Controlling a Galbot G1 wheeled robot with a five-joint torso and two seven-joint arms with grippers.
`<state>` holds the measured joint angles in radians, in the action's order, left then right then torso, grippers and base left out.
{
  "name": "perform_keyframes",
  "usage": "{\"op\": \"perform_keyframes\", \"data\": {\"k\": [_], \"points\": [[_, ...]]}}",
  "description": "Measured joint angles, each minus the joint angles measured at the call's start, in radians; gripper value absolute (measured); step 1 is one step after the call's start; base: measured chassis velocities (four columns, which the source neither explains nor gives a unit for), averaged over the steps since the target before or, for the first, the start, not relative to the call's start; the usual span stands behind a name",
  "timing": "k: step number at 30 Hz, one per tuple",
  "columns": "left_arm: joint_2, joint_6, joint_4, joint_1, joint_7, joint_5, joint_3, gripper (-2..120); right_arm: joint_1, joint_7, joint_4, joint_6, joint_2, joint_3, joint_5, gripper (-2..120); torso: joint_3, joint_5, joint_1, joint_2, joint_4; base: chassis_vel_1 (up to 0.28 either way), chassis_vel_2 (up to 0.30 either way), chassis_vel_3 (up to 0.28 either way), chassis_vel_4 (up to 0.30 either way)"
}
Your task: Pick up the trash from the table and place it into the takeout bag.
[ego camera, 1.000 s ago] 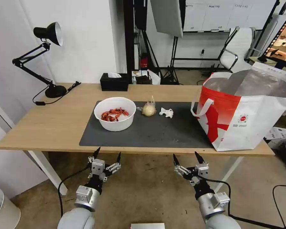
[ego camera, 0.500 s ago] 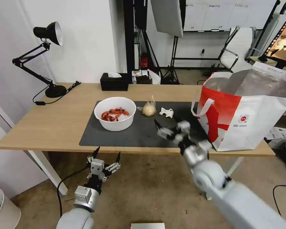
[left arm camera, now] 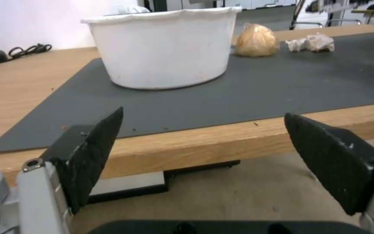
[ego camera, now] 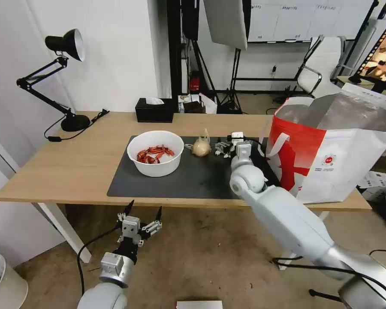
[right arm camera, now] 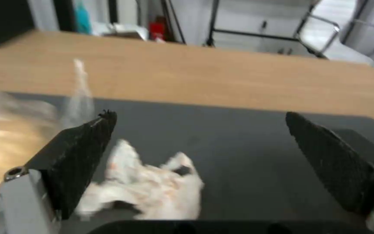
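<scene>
While the left gripper [ego camera: 143,210] hangs open below the front edge of the long light-wood table [ego camera: 73,167], the white round bowl of red crayfish shells [ego camera: 155,153] sits on the dark grey rectangular mat [ego camera: 193,176]. Right of the bowl lies the small knotted bag with a beige lump [ego camera: 200,147], then the crumpled white tissue [right arm camera: 148,188], with the right gripper [right arm camera: 200,165] spread open above it. Farthest right stands the large white-and-red takeout bag [ego camera: 330,159].

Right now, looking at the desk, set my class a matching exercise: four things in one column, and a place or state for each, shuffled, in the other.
Things:
1. bowl
2. tissue
3. takeout bag
4. left gripper

Places or states:
A. below the desk edge, jaws open
B. holds red shells
C. on the mat, below the right gripper's open jaws
D. stands open at the mat's end

Pairs: 1-B, 2-C, 3-D, 4-A
</scene>
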<state>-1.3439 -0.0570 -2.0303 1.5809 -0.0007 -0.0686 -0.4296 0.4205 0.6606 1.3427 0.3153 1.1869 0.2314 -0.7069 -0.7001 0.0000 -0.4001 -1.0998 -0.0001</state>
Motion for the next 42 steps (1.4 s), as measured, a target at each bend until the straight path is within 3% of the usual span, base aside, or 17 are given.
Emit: {"op": "perform_keyframes", "data": {"k": [13, 26, 31, 33, 34, 36, 42], "points": [[0.003, -0.002, 0.006, -0.007, 0.002, -0.005, 0.0, 100, -0.061, -0.086, -0.205, 0.021, 0.084, 0.001, -0.024, 100, 0.0, 0.0, 0.0, 0.0, 0.0001, 0.0, 0.0, 0.0, 0.0], [-0.003, -0.002, 0.015, -0.017, 0.002, -0.006, 0.009, 100, -0.075, -0.145, -0.237, 0.043, 0.094, 0.012, -0.025, 97, 0.0, 0.0, 0.0, 0.0, 0.0001, 0.0, 0.0, 0.0, 0.0], [-0.004, -0.002, 0.017, -0.017, 0.002, -0.006, 0.014, 100, -0.073, -0.147, -0.22, 0.057, 0.083, 0.014, -0.046, 83, 0.0, 0.0, 0.0, 0.0, 0.0001, 0.0, 0.0, 0.0, 0.0], [-0.003, -0.002, 0.017, -0.017, 0.002, -0.006, 0.017, 100, -0.069, -0.147, -0.207, 0.064, 0.073, 0.015, -0.057, 70, 0.0, 0.0, 0.0, 0.0, 0.0001, 0.0, 0.0, 0.0, 0.0], [-0.003, -0.002, 0.017, -0.017, 0.002, -0.006, 0.017, 100, -0.069, -0.147, -0.207, 0.064, 0.073, 0.015, -0.057, 70, 0.0, 0.0, 0.0, 0.0, 0.0001, 0.0, 0.0, 0.0, 0.0], [-0.004, -0.002, 0.017, -0.019, 0.002, -0.005, 0.027, 100, -0.055, -0.134, -0.17, 0.083, 0.054, 0.016, -0.084, 51, 0.0, 0.0001, 0.0, 0.0, 0.0002, 0.0, 0.0, 0.0, 0.0], [-0.004, 0.001, 0.018, -0.022, 0.002, -0.004, 0.035, 100, -0.044, -0.126, -0.135, 0.094, 0.037, 0.017, -0.114, 30, 0.0, 0.0, 0.0, 0.0, 0.0, 0.0, 0.0, 0.0, 0.0]]}}
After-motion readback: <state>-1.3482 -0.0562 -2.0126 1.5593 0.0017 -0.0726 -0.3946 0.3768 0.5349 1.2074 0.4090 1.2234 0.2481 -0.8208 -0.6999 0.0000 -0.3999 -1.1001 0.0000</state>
